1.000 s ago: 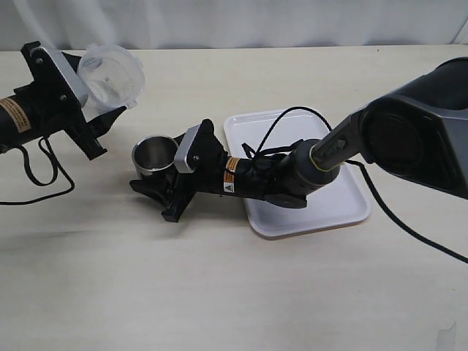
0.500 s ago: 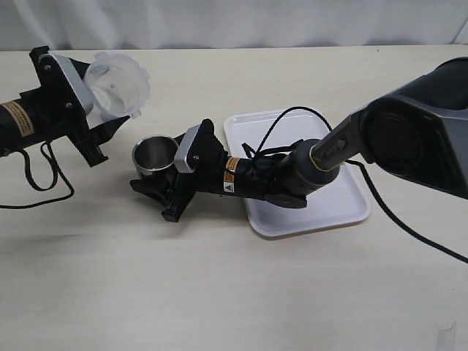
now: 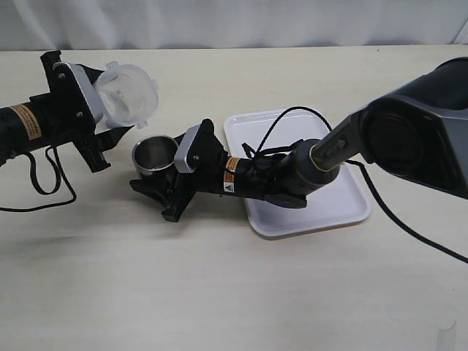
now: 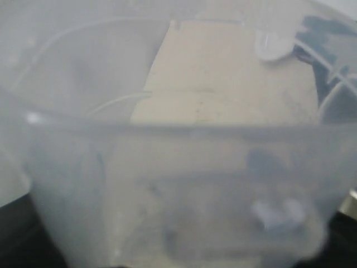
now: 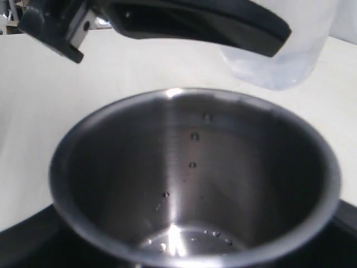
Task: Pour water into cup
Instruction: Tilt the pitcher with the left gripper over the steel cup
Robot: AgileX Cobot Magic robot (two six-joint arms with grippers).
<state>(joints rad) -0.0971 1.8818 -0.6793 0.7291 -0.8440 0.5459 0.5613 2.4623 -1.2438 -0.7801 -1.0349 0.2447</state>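
Note:
The steel cup (image 3: 153, 155) stands on the table left of the tray. My right gripper (image 3: 156, 175) lies low and is shut on the cup from the right. In the right wrist view the cup (image 5: 167, 145) fills the frame, with droplets on its inner wall and a thin film of water (image 5: 184, 241) at its bottom. My left gripper (image 3: 108, 104) is shut on a translucent beaker (image 3: 130, 93) and holds it tipped, mouth toward the cup, above and to its left. The beaker (image 4: 178, 184) fills the left wrist view and hides the fingers. No water shows in it.
A white tray (image 3: 333, 201) lies under the right arm, right of the cup. A black cable (image 3: 40, 183) loops on the table below the left arm. The beaker (image 5: 281, 53) and a left finger (image 5: 195, 22) hang just beyond the cup in the right wrist view.
My left gripper has carried the beaker right and down toward the cup. The right gripper and the cup have not moved.

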